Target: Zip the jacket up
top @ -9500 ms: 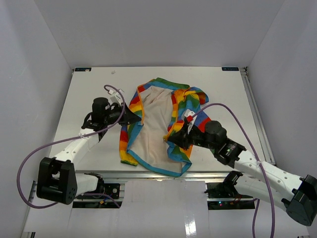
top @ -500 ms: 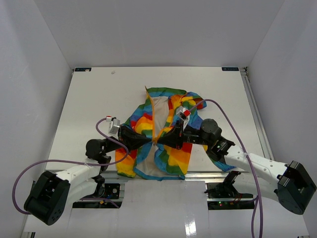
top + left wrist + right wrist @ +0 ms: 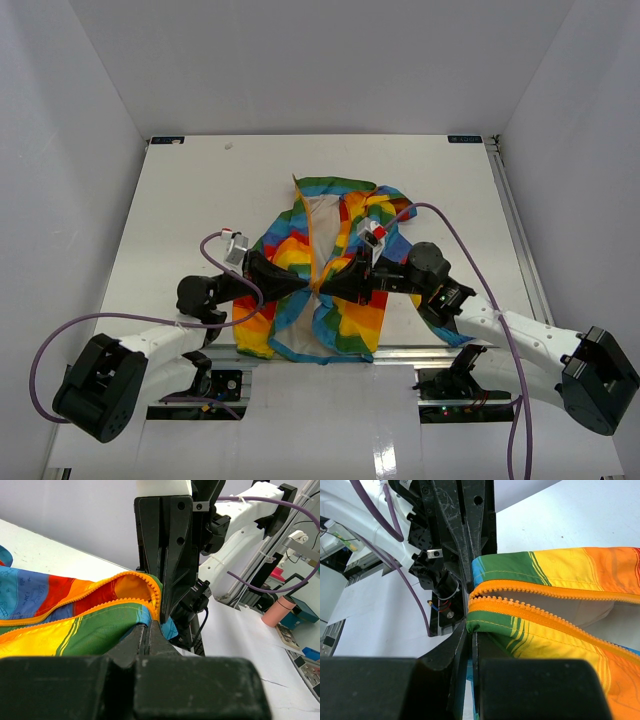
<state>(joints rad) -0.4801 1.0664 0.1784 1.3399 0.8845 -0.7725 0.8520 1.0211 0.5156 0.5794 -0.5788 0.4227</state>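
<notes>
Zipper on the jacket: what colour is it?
Orange, both tape and teeth. The zipper shows best in the right wrist view.

The left arm and right arm have white shells and black joints, each trailed by a purple cable. The left claw and right claw are black, tapered, scuffed.

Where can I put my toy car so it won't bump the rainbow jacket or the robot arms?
The table is bare at far left beside the jacket, along the back edge, and right of the jacket by the rail. The near middle is crowded: the left gripper and right gripper meet there, pinching the jacket.
</notes>
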